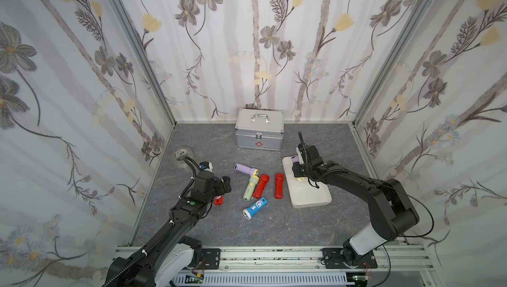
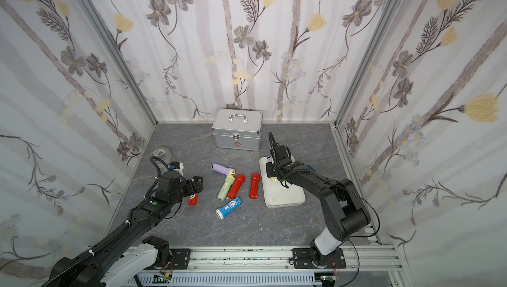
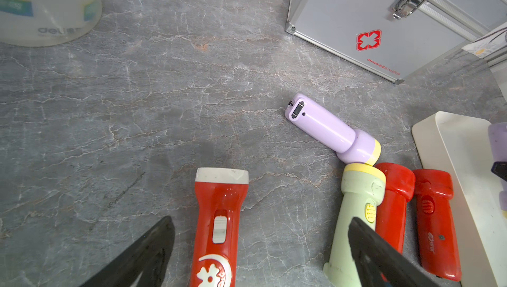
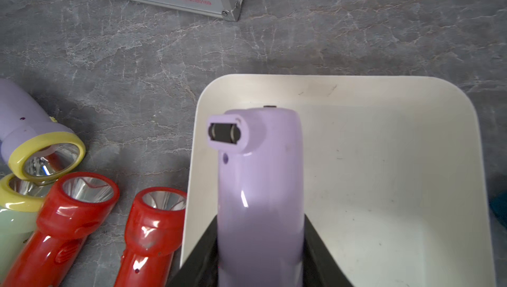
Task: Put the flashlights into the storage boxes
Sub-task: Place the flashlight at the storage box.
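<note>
My right gripper (image 4: 260, 217) is shut on a lilac flashlight (image 4: 258, 167), which it holds low over the far end of the white storage box (image 1: 310, 195). On the grey table to the left of the box lie a second lilac flashlight (image 1: 245, 169), a pale green one (image 1: 250, 187), two red ones (image 1: 260, 186) (image 1: 279, 185) and a blue one (image 1: 255, 208). My left gripper (image 3: 260, 219) hangs open above another red flashlight (image 3: 219, 217) with a white head, its fingers wide apart on either side and not touching it.
A silver case with a red cross (image 1: 259, 129) stands at the back centre. A tape roll (image 1: 182, 156) sits at the back left near the wall. A small dark blue object (image 2: 309, 166) lies just right of the storage box. Walls close in three sides.
</note>
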